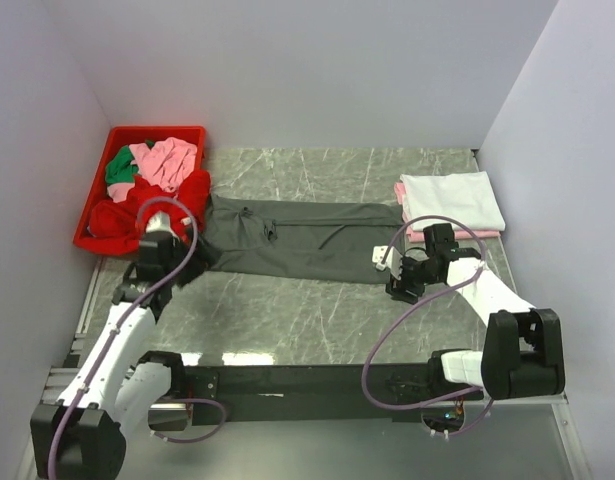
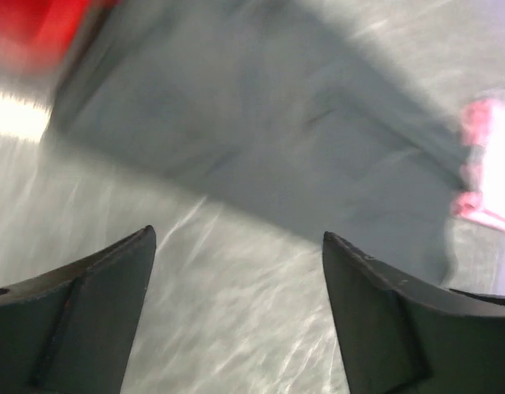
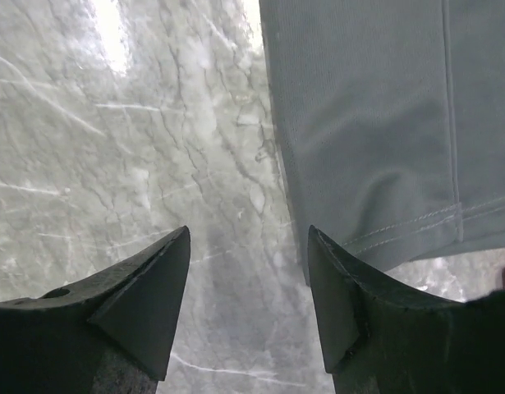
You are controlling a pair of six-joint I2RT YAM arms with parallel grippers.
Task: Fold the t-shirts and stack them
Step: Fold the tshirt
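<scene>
Grey trousers (image 1: 297, 240) flat, long axis left-right | left gripper (image 2: 238, 238) spread | right gripper (image 3: 249, 231) spread

Top camera, high at 6 o'clock, looks down on the whole table (image 1: 317, 320). Left wrist camera (its view blurred) sits low, facing the grey trousers (image 2: 260, 139) at 12 o'clock. Right wrist camera, nearer still, catches the same trousers at 1 o'clock. All three views share them.
</scene>
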